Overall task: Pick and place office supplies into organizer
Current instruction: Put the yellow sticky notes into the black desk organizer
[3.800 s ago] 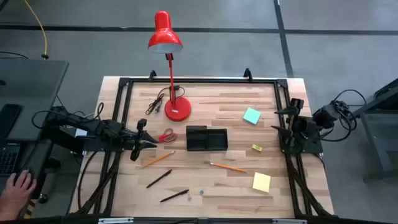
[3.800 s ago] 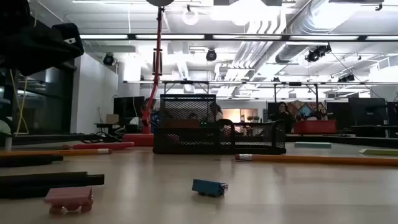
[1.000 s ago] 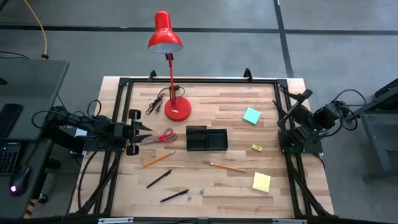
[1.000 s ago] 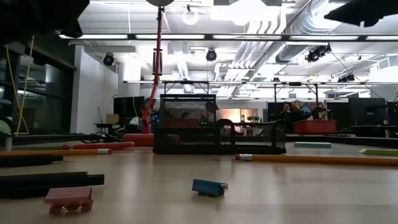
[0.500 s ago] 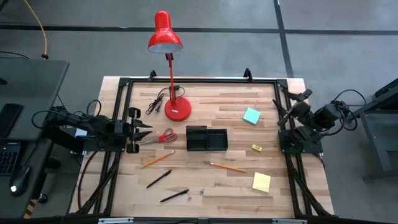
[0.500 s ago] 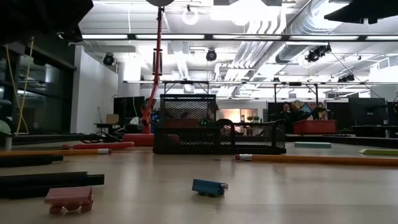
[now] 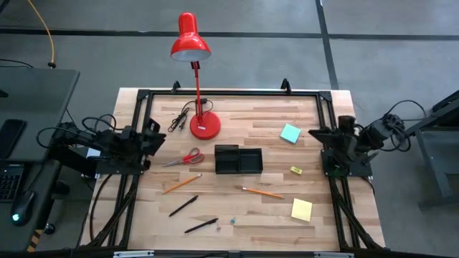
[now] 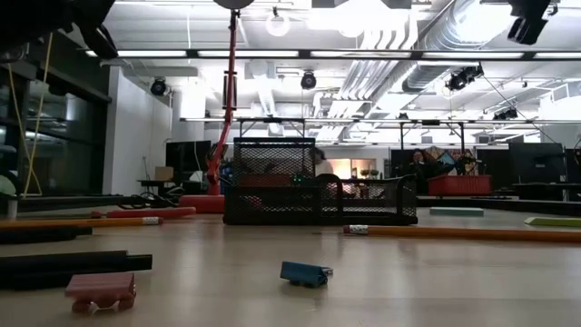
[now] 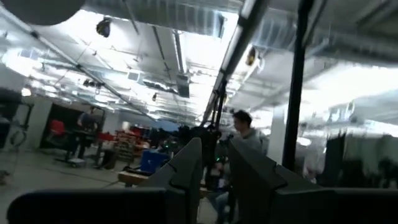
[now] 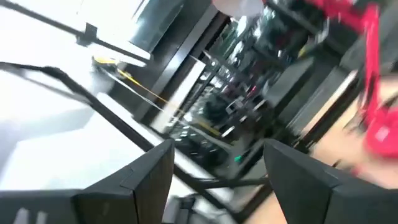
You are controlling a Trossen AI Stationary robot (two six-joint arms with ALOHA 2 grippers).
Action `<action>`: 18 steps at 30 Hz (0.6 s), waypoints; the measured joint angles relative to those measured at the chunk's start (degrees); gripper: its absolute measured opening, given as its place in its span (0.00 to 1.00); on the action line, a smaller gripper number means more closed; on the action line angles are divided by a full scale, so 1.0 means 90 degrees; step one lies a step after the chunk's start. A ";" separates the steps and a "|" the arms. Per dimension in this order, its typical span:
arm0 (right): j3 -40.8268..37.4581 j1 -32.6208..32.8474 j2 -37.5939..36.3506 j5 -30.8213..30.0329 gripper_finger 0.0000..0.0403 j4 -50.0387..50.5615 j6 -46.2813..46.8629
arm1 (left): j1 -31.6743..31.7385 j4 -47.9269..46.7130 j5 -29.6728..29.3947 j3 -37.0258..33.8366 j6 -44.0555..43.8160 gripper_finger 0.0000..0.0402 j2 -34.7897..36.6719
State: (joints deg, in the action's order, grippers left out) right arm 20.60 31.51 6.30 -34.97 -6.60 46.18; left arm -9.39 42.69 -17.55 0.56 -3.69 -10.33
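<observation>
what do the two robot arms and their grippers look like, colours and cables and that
Both arms are black, jointed metal. The left arm trails loose black cables over its base. The right arm carries looping black cables by its wrist. The left gripper and right gripper each have two flat, dark, angular fingers, with no visible markings.

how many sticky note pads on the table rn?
2. The teal pad lies near the table's far right corner, right of the red lamp. The yellow pad lies near the front right, right of the organizer. Neither is in the organizer.
</observation>
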 joint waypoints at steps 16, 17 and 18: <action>0.0353 0.0392 0.3137 0.2905 0.59 -0.0936 0.3423 | -0.0002 0.0089 -0.0006 0.0000 -0.0666 0.18 0.0000; 0.0499 0.0438 0.3273 0.3020 0.59 -0.0725 0.3579 | -0.0001 0.0107 -0.0006 0.0000 -0.0761 0.18 0.0000; 0.0662 0.0477 0.3411 0.3141 0.59 -0.0478 0.3689 | -0.0002 0.0114 -0.0006 0.0000 -0.0866 0.18 0.0002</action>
State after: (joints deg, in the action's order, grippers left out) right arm 26.56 35.80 37.00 -6.70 -10.91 79.37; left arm -9.41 43.71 -17.61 0.56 -11.48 -10.31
